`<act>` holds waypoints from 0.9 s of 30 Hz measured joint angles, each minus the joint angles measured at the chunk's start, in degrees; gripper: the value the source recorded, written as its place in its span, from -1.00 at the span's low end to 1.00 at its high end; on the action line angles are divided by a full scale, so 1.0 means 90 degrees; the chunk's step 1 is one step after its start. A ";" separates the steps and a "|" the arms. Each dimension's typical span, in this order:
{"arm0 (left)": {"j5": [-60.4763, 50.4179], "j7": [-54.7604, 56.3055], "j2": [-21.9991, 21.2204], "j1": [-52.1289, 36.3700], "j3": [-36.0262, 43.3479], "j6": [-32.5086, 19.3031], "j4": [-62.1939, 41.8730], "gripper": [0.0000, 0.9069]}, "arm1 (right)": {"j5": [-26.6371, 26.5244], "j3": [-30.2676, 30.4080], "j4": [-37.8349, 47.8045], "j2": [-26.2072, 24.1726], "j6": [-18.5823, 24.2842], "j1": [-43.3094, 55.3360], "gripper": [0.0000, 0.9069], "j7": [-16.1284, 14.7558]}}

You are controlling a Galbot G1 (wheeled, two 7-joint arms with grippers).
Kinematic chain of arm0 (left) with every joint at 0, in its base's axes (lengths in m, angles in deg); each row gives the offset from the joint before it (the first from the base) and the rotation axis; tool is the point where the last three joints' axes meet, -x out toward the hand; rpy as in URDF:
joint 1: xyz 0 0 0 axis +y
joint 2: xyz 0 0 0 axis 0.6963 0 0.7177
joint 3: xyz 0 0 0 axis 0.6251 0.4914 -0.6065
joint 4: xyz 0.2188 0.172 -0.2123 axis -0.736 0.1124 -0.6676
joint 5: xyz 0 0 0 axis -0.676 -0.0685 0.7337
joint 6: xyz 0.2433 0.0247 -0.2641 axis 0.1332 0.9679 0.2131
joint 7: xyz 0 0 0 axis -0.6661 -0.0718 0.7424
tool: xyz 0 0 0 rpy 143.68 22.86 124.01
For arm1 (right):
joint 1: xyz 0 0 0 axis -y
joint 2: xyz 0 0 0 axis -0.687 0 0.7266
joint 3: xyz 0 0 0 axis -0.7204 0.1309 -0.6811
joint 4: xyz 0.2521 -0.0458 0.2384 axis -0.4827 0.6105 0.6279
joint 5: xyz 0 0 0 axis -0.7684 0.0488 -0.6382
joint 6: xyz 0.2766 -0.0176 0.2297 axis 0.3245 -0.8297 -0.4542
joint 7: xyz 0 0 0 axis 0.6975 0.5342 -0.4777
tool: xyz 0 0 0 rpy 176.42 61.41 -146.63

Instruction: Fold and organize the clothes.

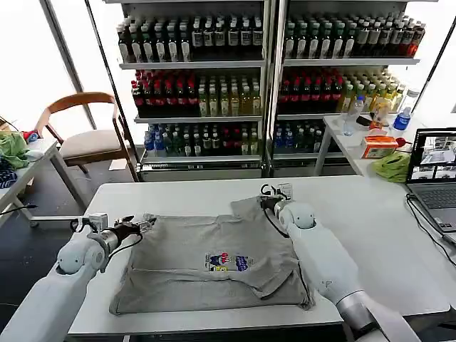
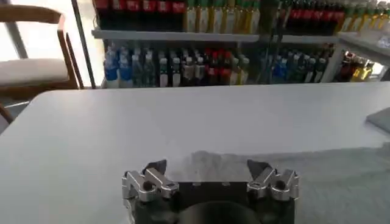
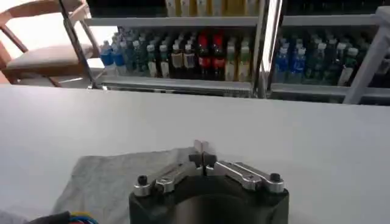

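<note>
So far the left hand [image 1: 142, 226] sits spread at the shirt's [image 1: 214, 265] left sleeve, gripping nothing; the shirt lies on the white tabletop [image 1: 356, 214], its right side partly folded; the right hand [image 1: 268, 201] pinches the far right sleeve; most folding remains.

A light grey shirt [image 1: 214, 267] with a small multicoloured chest print is laid flat, partly folded and rumpled, on the table [image 1: 356, 214], near its front edge.

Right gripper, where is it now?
In the head view the right gripper sits at the far right corner of the grey shirt on the white table, shut on the cloth.
</note>
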 measured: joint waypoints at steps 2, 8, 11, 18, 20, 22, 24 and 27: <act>-0.0007 -0.0026 -0.0025 -0.0056 0.0051 0.0008 -0.0073 -0.47 | -0.0010 0.0000 0.0009 -0.0017 -0.0002 0.0007 -1.00 -0.0003; -0.0044 -0.0106 -0.0059 -0.0198 0.0184 -0.0001 -0.0268 -0.98 | -0.0014 0.0004 0.0017 -0.0041 -0.0002 0.0007 -1.00 -0.0024; -0.0060 -0.0141 -0.0073 -0.0236 0.0233 -0.0022 -0.0334 -1.00 | -0.0015 0.0006 0.0019 -0.0052 -0.0001 -0.0002 -1.00 -0.0038; -0.0074 -0.0212 -0.0077 -0.0276 0.0274 -0.0092 -0.0425 -1.00 | -0.0029 0.0011 -0.0006 -0.0047 -0.0001 -0.0018 -1.00 -0.0040; -0.0074 -0.0229 -0.0075 -0.0282 0.0279 -0.0105 -0.0430 -1.00 | -0.0046 0.0020 -0.0029 -0.0050 -0.0001 -0.0027 -1.00 -0.0036; -0.0074 -0.0239 -0.0072 -0.0289 0.0280 -0.0125 -0.0431 -1.00 | -0.0080 0.0020 -0.0069 -0.0060 -0.0003 -0.0048 -1.00 -0.0027; -0.0075 -0.0240 -0.0065 -0.0294 0.0280 -0.0151 -0.0425 -1.00 | -0.0115 0.0013 -0.0114 -0.0077 -0.0005 -0.0075 -1.00 -0.0013; -0.0066 -0.0238 -0.0044 -0.0286 0.0269 -0.0189 -0.0386 -1.00 | -0.0162 0.0017 -0.0206 -0.0110 -0.0012 -0.0114 -1.00 0.0007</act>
